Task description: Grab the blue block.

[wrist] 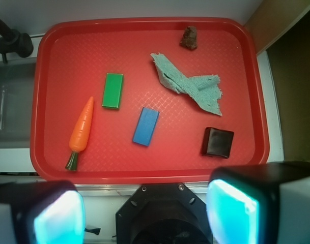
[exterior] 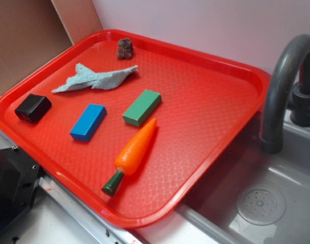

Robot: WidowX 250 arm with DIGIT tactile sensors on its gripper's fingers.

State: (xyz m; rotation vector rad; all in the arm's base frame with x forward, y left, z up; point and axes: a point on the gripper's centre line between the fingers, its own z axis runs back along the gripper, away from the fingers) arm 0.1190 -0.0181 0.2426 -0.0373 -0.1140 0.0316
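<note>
No lettering, label, brand mark, number or sign can be read in either of my views. The faces of the blue block (wrist: 146, 126) before me are plain and smooth. The green block (wrist: 113, 90), the black block (wrist: 218, 142) and the red tray (wrist: 144, 173) under them likewise bear no print that I can make out.

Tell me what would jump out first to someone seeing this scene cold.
The big red tray fills the scene, beside a grey sink. On it, the blue block lies near the middle, between a green block with an orange toy carrot and a glossy black block. The open gripper hangs high above the tray's near edge.
</note>
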